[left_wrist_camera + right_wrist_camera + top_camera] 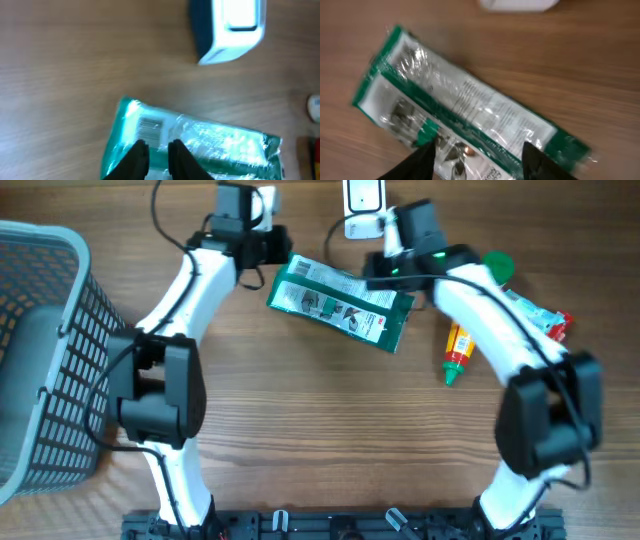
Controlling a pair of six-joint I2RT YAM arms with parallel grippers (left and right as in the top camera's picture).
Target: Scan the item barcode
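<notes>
The left hand (157, 147) has its two dark fingers drawn close together, with only a narrow gap between them. They sit over the near end of the green packet (210, 137). I cannot tell whether they pinch its film or merely rest above it. Just ahead of the fingertips is the barcode (149, 129), printed on a white patch and facing up. Further ahead, off to one side and well apart from the packet, the scanner (230, 27) stands on the worktop (60, 60).

The right hand (477, 147) is released, its fingers about half open over the packet's other end. The packet runs slantwise under them and away from the hand, and nothing is clasped.

So the packet lies between the two hands, on or just above the worktop and short of the scanner. I judge the step in hand to be getting hold of the packet and presenting it; the scan itself looks not yet made.

The next move calls for a sure grip on the crinkly film without covering the code. The packet then has to be lifted and the barcoded end turned to face the scanner's window. The film should be held flat, since glare and wrinkles could spoil the read.
</notes>
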